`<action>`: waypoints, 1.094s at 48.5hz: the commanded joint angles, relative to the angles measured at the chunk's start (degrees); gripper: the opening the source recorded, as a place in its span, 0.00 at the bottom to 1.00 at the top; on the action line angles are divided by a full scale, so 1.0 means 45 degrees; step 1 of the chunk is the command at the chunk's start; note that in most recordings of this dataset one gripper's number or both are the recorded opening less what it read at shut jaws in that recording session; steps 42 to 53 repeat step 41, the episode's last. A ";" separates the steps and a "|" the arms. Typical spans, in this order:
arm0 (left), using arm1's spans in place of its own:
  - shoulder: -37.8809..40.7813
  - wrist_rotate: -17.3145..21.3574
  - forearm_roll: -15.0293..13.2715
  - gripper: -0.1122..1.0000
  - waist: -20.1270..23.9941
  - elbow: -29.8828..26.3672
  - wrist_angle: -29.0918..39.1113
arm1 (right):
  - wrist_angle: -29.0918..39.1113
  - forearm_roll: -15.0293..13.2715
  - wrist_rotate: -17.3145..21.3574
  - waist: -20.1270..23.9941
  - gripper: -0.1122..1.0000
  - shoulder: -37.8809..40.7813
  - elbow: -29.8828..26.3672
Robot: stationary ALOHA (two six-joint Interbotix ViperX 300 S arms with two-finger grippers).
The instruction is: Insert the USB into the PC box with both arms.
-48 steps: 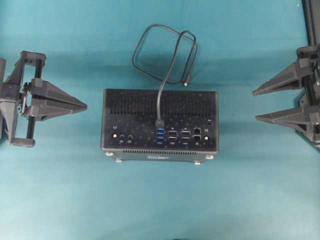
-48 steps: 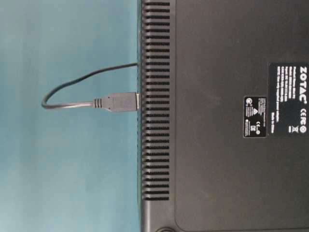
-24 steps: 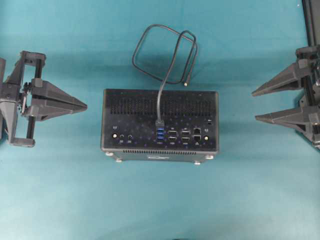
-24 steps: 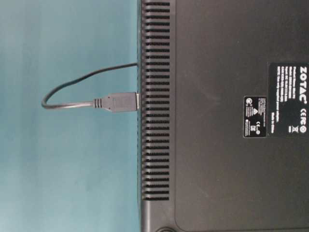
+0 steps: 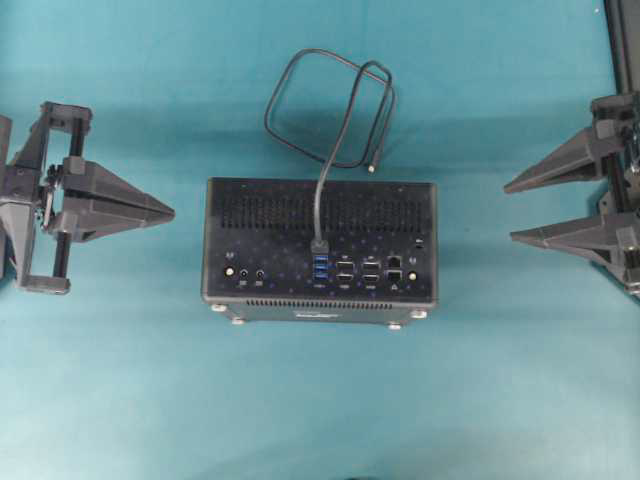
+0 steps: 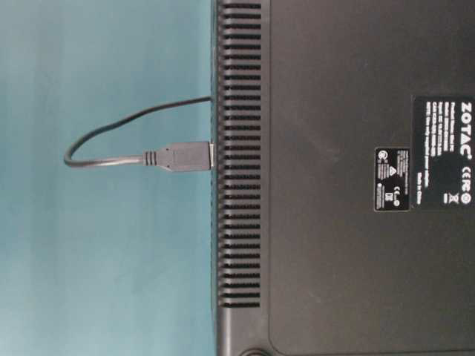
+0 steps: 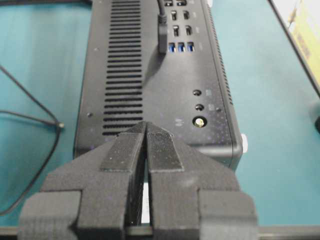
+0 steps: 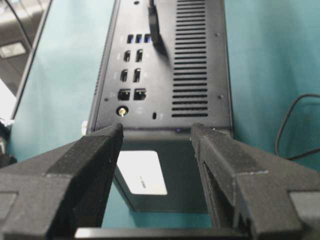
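The PC box (image 5: 320,235) lies in the middle of the teal table, port face up, also seen as the PC box (image 6: 349,222), (image 7: 150,75), (image 8: 165,65). The USB plug (image 5: 319,246) stands in the top blue port, its thin black cable (image 5: 330,110) looping behind the box to a free silvery tip (image 5: 371,168). The plug (image 6: 185,156) meets the box's edge in the table-level view. My left gripper (image 5: 170,212) is shut, left of the box with nothing in it. My right gripper (image 5: 510,211) stands open and empty, right of the box.
Teal cloth (image 5: 320,400) covers the table in front of the box and on both sides. A dark frame rail (image 5: 622,40) runs down the far right edge. Small silver feet (image 5: 395,325) stick out along the box's near side.
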 commanded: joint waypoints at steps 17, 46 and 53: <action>-0.0020 0.0000 0.0020 0.10 -0.0020 -0.0137 -0.0117 | -0.0059 -0.0039 0.0059 0.0039 0.68 0.0059 -0.0117; 0.0020 0.0000 0.0039 0.10 -0.0020 -0.0137 -0.0137 | -0.0137 -0.0020 0.0117 0.0039 0.68 0.0059 0.0078; 0.0020 0.0000 0.0039 0.10 -0.0020 -0.0137 -0.0137 | -0.0137 -0.0020 0.0117 0.0039 0.68 0.0059 0.0078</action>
